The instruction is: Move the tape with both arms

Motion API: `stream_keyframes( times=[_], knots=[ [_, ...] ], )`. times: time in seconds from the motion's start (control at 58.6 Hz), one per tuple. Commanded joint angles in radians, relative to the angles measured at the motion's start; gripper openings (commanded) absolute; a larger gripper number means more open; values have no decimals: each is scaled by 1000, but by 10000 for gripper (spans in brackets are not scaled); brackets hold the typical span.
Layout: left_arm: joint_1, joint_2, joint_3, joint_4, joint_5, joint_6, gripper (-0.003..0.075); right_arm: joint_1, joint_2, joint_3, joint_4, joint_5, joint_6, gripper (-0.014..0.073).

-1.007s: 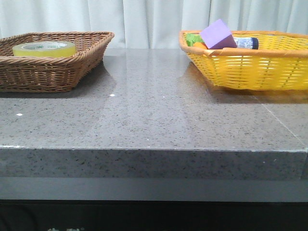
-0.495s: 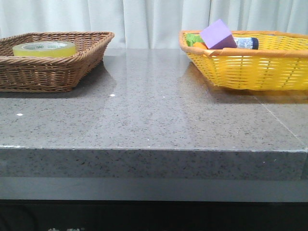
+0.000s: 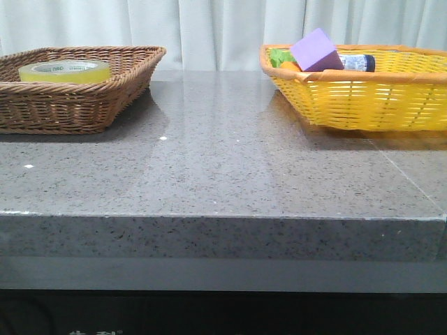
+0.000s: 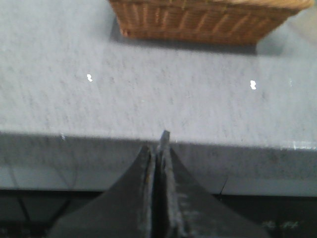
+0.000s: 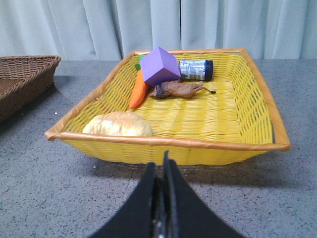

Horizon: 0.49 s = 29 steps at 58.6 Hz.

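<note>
The yellow tape roll (image 3: 64, 70) lies flat in the brown wicker basket (image 3: 84, 105) at the table's far left. Neither arm shows in the front view. In the left wrist view my left gripper (image 4: 157, 144) is shut and empty, low at the table's front edge, with the brown basket (image 4: 203, 22) beyond it. In the right wrist view my right gripper (image 5: 160, 166) is shut and empty, above the table just in front of the yellow basket (image 5: 173, 144). The tape is not in either wrist view.
The yellow basket (image 3: 363, 98) at the far right holds a purple block (image 3: 316, 50), a dark bottle (image 3: 356, 63), an orange carrot (image 5: 138, 91), a bread loaf (image 5: 118, 124) and a brown toy (image 5: 176, 89). White curtains hang behind. The grey stone table (image 3: 223, 160) spans between the baskets.
</note>
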Motion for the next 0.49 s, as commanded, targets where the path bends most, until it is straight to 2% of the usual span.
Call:
stream_keyframes(
  times=[0.0, 0.205, 0.478],
  knots=[
    [2, -20, 32, -3, -143, -8, -20, 1, 8, -25, 3, -79, -9, -89],
    [2, -20, 41, -3, -280, -8, -20, 1, 8, -25, 3, -78, -9, -89],
    [2, -18, 41, -3, -295, -8, -20, 1, 8, -25, 3, -78, -9, -89]
  ],
)
